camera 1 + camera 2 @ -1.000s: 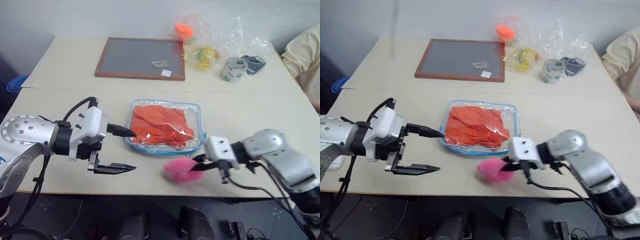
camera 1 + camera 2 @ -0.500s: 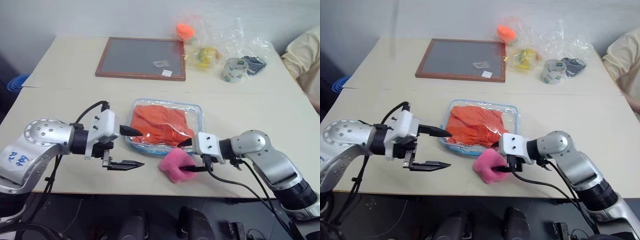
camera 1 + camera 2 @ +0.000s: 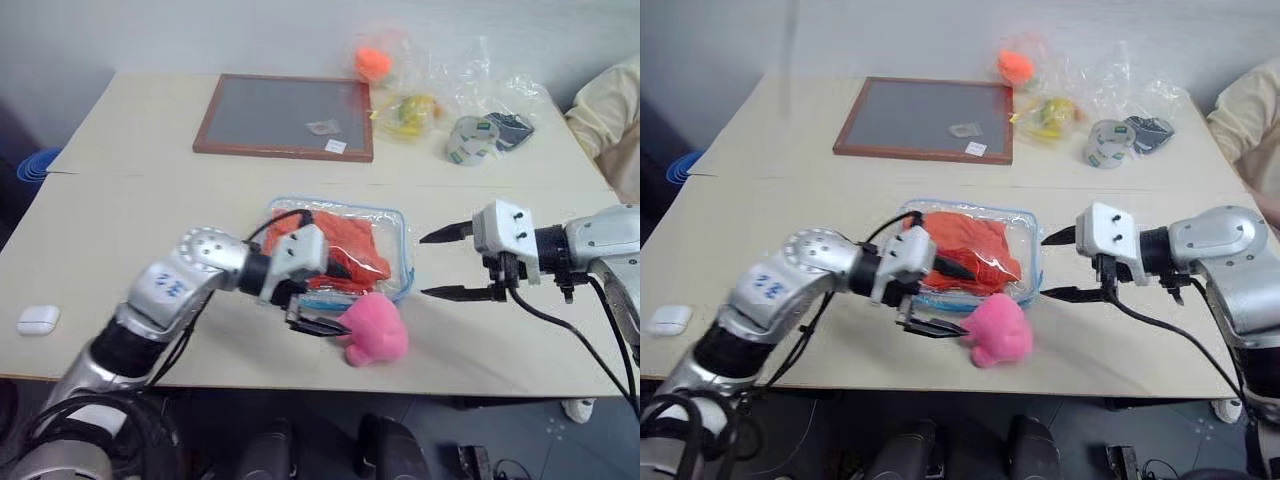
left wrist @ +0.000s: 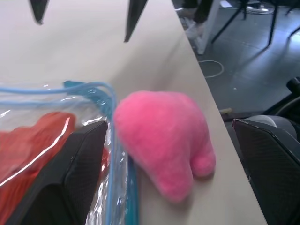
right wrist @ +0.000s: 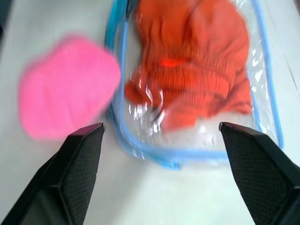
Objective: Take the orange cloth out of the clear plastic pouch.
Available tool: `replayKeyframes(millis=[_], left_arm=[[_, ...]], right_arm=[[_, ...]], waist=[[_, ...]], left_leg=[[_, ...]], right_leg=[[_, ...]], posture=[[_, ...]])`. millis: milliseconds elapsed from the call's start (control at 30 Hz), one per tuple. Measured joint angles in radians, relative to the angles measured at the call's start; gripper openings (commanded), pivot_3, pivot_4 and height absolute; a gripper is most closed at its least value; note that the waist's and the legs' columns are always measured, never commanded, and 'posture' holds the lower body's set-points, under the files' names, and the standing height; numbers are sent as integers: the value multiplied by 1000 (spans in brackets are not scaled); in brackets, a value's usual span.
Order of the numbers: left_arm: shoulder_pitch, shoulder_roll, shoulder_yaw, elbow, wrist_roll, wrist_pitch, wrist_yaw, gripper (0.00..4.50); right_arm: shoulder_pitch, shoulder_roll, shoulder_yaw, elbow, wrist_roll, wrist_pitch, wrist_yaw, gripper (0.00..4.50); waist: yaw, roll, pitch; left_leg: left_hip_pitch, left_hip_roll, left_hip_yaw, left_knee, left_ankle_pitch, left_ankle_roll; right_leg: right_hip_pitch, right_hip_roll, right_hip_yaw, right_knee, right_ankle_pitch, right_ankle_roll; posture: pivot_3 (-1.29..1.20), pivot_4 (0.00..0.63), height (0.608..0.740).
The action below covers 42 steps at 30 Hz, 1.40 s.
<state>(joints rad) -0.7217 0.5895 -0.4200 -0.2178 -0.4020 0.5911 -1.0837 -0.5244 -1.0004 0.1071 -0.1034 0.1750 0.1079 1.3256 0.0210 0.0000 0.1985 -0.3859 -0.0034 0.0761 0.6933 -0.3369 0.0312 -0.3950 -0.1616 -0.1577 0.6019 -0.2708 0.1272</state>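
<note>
The clear plastic pouch (image 3: 392, 225) with blue trim lies flat mid-table, and the orange cloth (image 3: 350, 232) is inside it. A pink plush toy (image 3: 376, 328) rests on the table against the pouch's near corner. My left gripper (image 3: 948, 298) is open at that corner. One of its fingers (image 4: 61, 178) lies over the pouch's edge, the other finger (image 4: 276, 159) is over the table in front of the pouch, and the plush (image 4: 164, 140) sits loose between them. My right gripper (image 3: 438, 265) hovers open to the right of the pouch, pointing at the cloth (image 5: 197, 70), with nothing in it.
A framed grey board (image 3: 285, 115) lies at the back. Thin clear bags with an orange ball (image 3: 370, 62) and yellow items (image 3: 410, 108), plus a tape roll (image 3: 468, 138), sit at the back right. A white case (image 3: 38, 320) lies at the front left. A person's sleeve (image 3: 610, 110) is at the right.
My right gripper opened, let go of the pink plush and drew back right and upward. My left gripper swung right to the pouch's near corner and now straddles the plush.
</note>
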Motion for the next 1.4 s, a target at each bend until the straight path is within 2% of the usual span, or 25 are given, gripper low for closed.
replayKeyframes(millis=[100, 167, 200, 267, 367, 533, 667, 767, 900, 1100, 1267, 1400], left_arm=[[-42, -76, -63, 77, 69, -31, -2, 4500], [-52, -91, -105, 110, 121, -62, -8, 4500], [-51, -97, -115, 127, 144, -71, -10, 4315], [-51, -103, -118, 149, 171, -76, -9, 3915], [-50, -102, -118, 156, 207, -81, -7, 3135], [-34, -100, -97, 149, 212, -60, -8, 1703], [-24, -99, -64, 127, 207, -27, 3, 907], [19, -90, -10, 57, 196, 24, 37, 184], [129, -8, 110, -69, 154, 112, 88, 184], [414, 177, 462, -233, 44, 250, 133, 184], [572, 276, 679, -211, 21, 253, 146, 184], [579, 290, 783, -142, -18, 253, 149, 184]], right_arm=[[-25, 43, 81, 97, -108, -197, -2, 4073], [-50, 78, 122, 134, -146, -279, -5, 4073], [-65, 100, 128, 157, -159, -304, -10, 3909], [-93, 129, 135, 189, -170, -316, -16, 3485], [-119, 155, 150, 215, -175, -343, -17, 2599], [-121, 174, 164, 261, -184, -385, -7, 882], [-123, 180, 164, 270, -183, -395, 0, 9], [-130, 185, 164, 286, -183, -416, 7, 0], [-154, 192, 164, 328, -198, -451, -12, 0], [-165, 168, 159, 396, -202, -549, -5, 0], [-156, 136, 150, 426, -167, -590, 18, 0], [-140, 133, 137, 426, -125, -581, 37, 0]], waist=[[0, 0, 0], [-1, 0, 0], [-1, 0, 0], [1, 0, 0], [4, 0, 0], [4, 0, 0], [2, 0, 0], [2, 0, 0], [-6, 0, 0], [-15, 1, 0], [-7, 1, 1], [-5, 1, 1]], left_leg=[[0, 0, 0, 1, 0, 0], [0, 0, 0, 1, 0, 0], [-1, 1, 0, 1, 0, 0], [-1, 1, -1, 3, 0, 0], [-2, 2, -4, 4, 0, 0], [-2, 2, -9, 5, 0, 1], [-2, 2, -10, 5, 0, 1], [-2, 4, -11, 5, 0, 1], [-1, 5, -11, 4, 0, 1], [-1, 5, -13, 4, 0, 0], [-1, 4, -13, 4, 0, 0], [-1, 4, -13, 4, 0, 0]], right_leg=[[0, 0, 0, 0, 0, 0], [0, 0, 0, 1, 0, 0], [0, 0, 0, 1, 0, 0], [0, 0, 0, 1, 0, 0], [1, 0, -1, 1, 0, 0], [1, -1, -2, 2, 0, 0], [1, -1, -2, 2, 0, 0], [1, -1, -1, 2, 0, 0], [1, -1, -1, 2, 0, 0], [1, -2, -2, 1, 0, 0], [2, -3, -2, 1, 0, 0], [2, -3, -1, 2, 0, 0]], posture=[[0, 150, 740], [0, 150, 740], [0, 150, 740], [0, 150, 740], [0, 150, 740], [0, 150, 740], [0, 150, 740], [0, 150, 740], [0, 150, 740], [0, 150, 740], [0, 150, 740], [0, 150, 740]])
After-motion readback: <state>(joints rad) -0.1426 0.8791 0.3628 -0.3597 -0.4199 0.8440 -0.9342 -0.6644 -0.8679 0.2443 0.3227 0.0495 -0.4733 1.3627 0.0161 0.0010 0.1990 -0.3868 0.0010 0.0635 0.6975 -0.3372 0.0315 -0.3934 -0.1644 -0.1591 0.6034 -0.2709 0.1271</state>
